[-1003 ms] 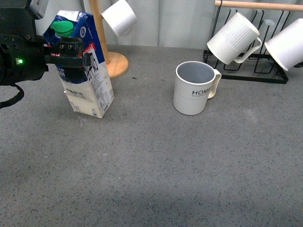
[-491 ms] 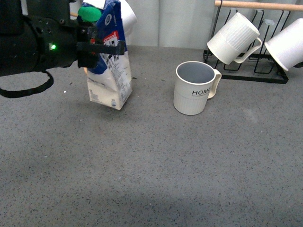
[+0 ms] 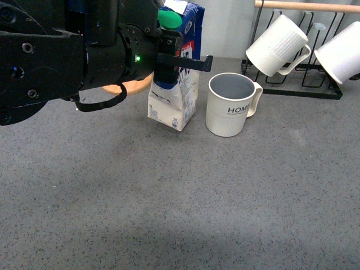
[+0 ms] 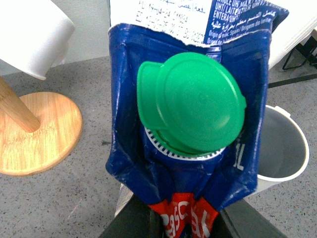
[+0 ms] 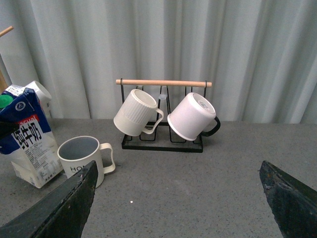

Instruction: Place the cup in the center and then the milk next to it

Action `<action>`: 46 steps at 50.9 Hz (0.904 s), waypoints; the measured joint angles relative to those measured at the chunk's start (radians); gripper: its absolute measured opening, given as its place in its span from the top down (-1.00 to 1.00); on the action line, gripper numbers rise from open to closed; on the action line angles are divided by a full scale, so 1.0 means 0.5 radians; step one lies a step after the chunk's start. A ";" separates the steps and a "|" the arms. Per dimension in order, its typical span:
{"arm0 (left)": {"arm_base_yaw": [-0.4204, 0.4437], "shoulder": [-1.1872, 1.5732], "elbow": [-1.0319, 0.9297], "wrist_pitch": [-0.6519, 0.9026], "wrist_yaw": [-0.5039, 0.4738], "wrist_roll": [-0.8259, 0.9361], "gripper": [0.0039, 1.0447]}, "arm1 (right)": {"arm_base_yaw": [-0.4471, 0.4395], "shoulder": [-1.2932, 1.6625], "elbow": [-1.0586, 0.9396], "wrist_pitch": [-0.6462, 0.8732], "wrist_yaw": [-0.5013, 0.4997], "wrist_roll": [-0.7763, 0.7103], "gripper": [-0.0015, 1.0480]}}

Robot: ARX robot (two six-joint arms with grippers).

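Two task items sit close together on the grey table (image 3: 169, 214), front view. At 9 o'clock the left arm's black bulk fills the frame; the left gripper (image 3: 179, 61) is clenched on the milk (image 3: 174, 84), fingers pinching the carton's upper part just below the green cap (image 3: 169, 19). Milk's long axis near vertical, top leaning slightly away toward 12 o'clock, cap end up; the bottom edge looks tilted, and whether it touches the table cannot be told. Behind the arm, a sliver of the round wooden base (image 3: 130, 86) shows. Just beside the carton at its 3 o'clock stands the cup (image 3: 230, 105), upright, mouth up, grey inside, handle pointing to 3 o'clock, "HOME" lettering facing the camera. A narrow gap separates the two. At 1 o'clock, well behind, a black wire rack (image 3: 298, 84) with a wooden rail carries a ribbed white mug (image 3: 277, 46) and a smooth white cup (image 3: 341, 53), both hung tilted. Right gripper (image 5: 178, 196): jaws spread wide, holding nothing, well apart from everything.
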 joint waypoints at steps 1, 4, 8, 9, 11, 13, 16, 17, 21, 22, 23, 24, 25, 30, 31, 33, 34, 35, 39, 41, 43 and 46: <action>-0.005 0.006 0.005 -0.002 -0.002 -0.002 0.68 | 0.000 0.000 0.000 0.000 0.001 -0.001 -0.83; -0.021 0.014 0.012 -0.005 -0.007 -0.015 0.68 | 0.000 0.000 0.000 0.000 0.001 -0.001 -0.83; -0.036 0.020 0.020 -0.005 -0.014 -0.026 0.68 | 0.000 0.000 0.000 0.000 0.001 -0.001 -0.83; -0.038 0.022 0.024 -0.005 -0.014 -0.030 0.68 | 0.000 0.000 0.000 0.000 0.001 -0.001 -0.83; -0.043 0.026 0.031 -0.005 -0.014 -0.035 0.69 | 0.000 0.000 0.000 0.000 0.000 -0.001 -0.83; -0.049 0.029 0.036 -0.005 -0.015 -0.036 0.69 | 0.000 0.000 0.000 -0.001 0.001 0.000 -0.83; -0.053 0.037 0.039 -0.005 -0.021 -0.036 0.68 | 0.000 0.000 0.000 0.000 0.001 -0.001 -0.83; -0.054 0.039 0.040 -0.005 -0.021 -0.037 0.68 | 0.000 0.000 0.000 0.000 0.001 -0.001 -0.83; -0.060 0.048 0.040 -0.005 -0.030 -0.040 0.40 | 0.000 0.000 0.000 0.000 0.001 -0.001 -0.83; -0.060 0.048 0.040 -0.005 -0.034 -0.040 0.33 | 0.000 0.000 0.000 0.000 0.001 -0.001 -0.83; -0.063 0.049 0.040 -0.005 -0.036 -0.040 0.23 | 0.000 0.000 0.000 -0.001 0.001 -0.001 -0.83; -0.064 0.049 0.040 -0.005 -0.038 -0.040 0.16 | 0.000 0.000 0.000 0.000 0.000 -0.001 -0.83; -0.065 0.049 0.040 -0.004 -0.041 -0.040 0.06 | 0.000 0.000 0.000 0.000 0.001 -0.001 -0.83; -0.069 0.049 0.040 -0.004 -0.045 -0.040 -0.25 | 0.000 0.000 0.000 0.000 0.000 -0.001 -0.83; -0.071 0.049 0.039 -0.004 -0.045 -0.043 -0.32 | 0.000 0.000 0.000 0.000 0.001 -0.001 -0.83; -0.073 0.047 0.039 -0.004 -0.042 -0.045 -0.43 | 0.000 0.000 0.000 0.000 0.001 -0.001 -0.83; -0.074 0.043 0.037 -0.004 -0.036 -0.047 -0.49 | 0.000 0.000 0.000 0.000 0.000 -0.001 -0.83; -0.076 0.037 0.034 -0.003 -0.034 -0.050 -0.56 | 0.000 0.000 0.000 0.000 0.000 0.000 -0.83; -0.081 -0.031 -0.015 0.007 -0.029 -0.070 -0.90 | 0.000 0.000 0.000 0.000 0.001 -0.001 -0.83; -0.083 -0.082 -0.050 0.015 -0.031 -0.080 -0.89 | 0.000 0.000 0.000 0.000 0.001 -0.001 -0.83; -0.086 -0.140 -0.091 0.030 -0.035 -0.092 -0.87 | 0.000 0.000 0.000 0.000 0.001 -0.001 -0.83; -0.089 -0.229 -0.155 0.042 -0.038 -0.103 -0.88 | 0.000 0.000 0.000 0.000 0.000 -0.001 -0.83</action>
